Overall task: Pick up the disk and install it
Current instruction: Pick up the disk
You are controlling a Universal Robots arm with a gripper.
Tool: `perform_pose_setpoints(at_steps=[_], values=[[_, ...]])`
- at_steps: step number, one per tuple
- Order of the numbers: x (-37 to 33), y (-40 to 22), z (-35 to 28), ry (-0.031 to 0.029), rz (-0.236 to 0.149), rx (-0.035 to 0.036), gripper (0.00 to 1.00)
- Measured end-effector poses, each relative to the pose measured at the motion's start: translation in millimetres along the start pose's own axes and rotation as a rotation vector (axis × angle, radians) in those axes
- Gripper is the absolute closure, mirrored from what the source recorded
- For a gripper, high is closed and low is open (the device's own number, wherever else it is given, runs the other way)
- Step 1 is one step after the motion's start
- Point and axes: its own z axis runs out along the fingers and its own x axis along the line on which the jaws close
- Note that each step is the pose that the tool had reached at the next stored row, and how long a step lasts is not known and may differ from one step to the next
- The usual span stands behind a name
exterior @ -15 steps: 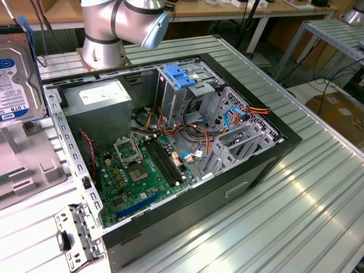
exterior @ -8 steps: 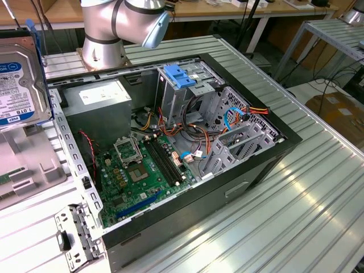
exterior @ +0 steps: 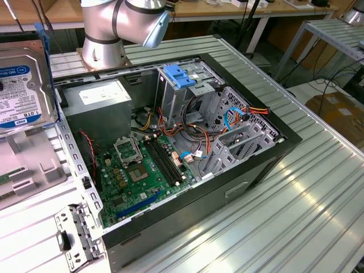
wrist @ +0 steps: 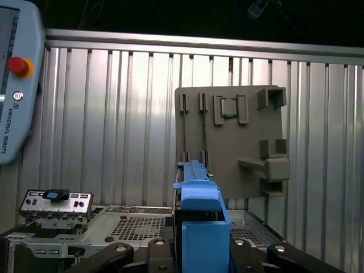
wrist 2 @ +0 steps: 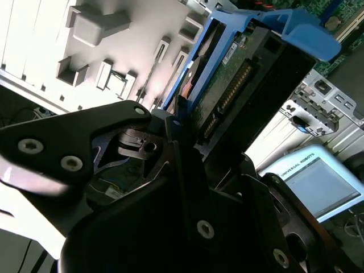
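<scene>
Disk (exterior: 25,91) clamped in end effector (wrist: 200,250), held above its grey holder (exterior: 28,165).
Exterior view: disk at 9 o'clock, label facing camera, beside the open computer case (exterior: 239,190). Second wrist view: fingers (wrist 2: 185,170) pinch the blue frame (wrist 2: 267,23) edge-on, a grip suiting a slot-in fit, I judge. First wrist view: blue frame juts over the ribbed surface (wrist: 114,114).

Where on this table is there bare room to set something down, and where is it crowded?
Bare ribbed table runs along the case on the exterior view's right, out to the near edge. Crowded: inside the case around the cables, and on the exterior view's left by the disk and grey holder.
</scene>
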Motion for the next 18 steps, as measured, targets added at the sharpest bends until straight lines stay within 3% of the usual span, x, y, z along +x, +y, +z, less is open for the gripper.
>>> perform_pose_setpoints(at_steps=[8, 18], values=[[8.8, -9.9, -0.5, -0.0001, 0.000, -0.0028, 0.63], [15.1, -31.2, -1.4, -0.0003, 0.000, -0.0074, 0.63]])
